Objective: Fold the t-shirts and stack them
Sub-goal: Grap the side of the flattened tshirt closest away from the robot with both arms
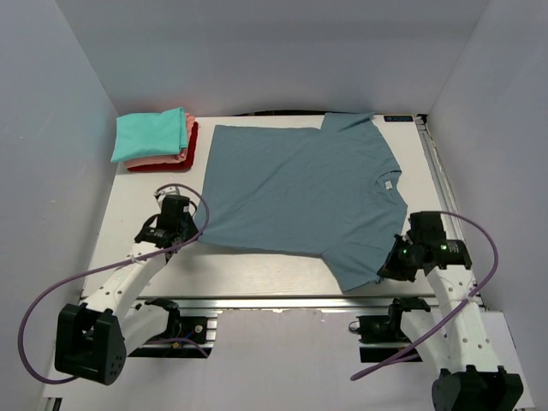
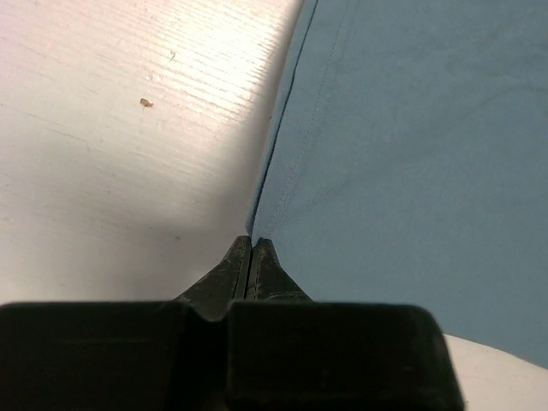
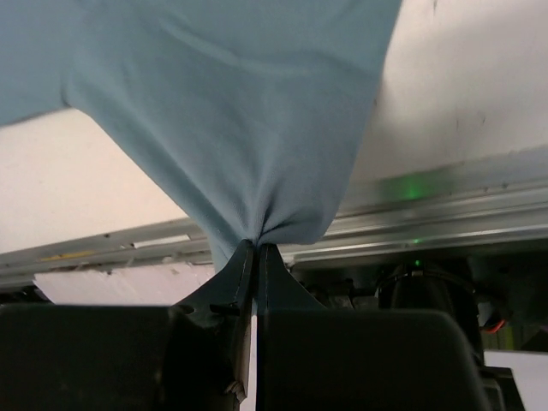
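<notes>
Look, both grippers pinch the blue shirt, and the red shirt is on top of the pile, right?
No, the teal shirt tops the pile; the red shirt lies at the bottom, as the top view shows. The left gripper and right gripper do both pinch the blue shirt.

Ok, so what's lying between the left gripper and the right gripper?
The near edge of the large slate-blue cloth t-shirt, shown in the top view.

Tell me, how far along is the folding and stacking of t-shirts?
Done: the folded stack, teal on pink on red, lies far left. In hand: the left tool and right tool pinch the spread blue t-shirt at hem corner and sleeve. Left: folding it, stacking it.
</notes>
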Robot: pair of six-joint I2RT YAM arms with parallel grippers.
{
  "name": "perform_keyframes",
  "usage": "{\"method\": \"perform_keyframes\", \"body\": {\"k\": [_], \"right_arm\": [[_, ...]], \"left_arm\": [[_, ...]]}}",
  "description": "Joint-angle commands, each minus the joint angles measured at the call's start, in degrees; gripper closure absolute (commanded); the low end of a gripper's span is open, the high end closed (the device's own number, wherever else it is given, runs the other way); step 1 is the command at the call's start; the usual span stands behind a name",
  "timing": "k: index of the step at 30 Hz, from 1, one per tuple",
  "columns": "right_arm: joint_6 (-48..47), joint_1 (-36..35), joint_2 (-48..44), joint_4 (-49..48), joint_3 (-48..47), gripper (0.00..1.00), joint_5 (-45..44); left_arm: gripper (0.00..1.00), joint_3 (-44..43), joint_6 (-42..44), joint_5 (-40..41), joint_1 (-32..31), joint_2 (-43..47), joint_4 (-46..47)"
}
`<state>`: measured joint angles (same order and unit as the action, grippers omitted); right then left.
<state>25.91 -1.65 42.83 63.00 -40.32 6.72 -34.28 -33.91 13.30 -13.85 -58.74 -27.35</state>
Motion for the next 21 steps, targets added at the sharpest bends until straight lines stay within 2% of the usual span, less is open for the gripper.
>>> {"method": "perform_keyframes", "body": {"k": [1, 10, 14, 21], "right_arm": [[2.38, -0.55, -2.66, -0.07, 2.25, 1.0, 0.41], [1.6, -0.99, -1.69, 2.65, 0.24, 1.0, -0.75], [2.47, -0.99, -2.49, 7.21, -4.85, 1.0, -0.92], [0.11, -1.16, -0.03, 9.42, -3.98, 1.0, 0.83]], "left_arm": [[1.0, -0.44, -0.63, 1.46, -0.04, -0.15, -1.47], [1.0, -0.7, -2.91, 4.54, -0.04, -0.06, -4.11], [1.0, -1.05, -3.88, 4.54, 0.05, -0.32, -5.08], [1.0, -0.7, -5.2, 4.54, -0.22, -0.06, -5.87]]}}
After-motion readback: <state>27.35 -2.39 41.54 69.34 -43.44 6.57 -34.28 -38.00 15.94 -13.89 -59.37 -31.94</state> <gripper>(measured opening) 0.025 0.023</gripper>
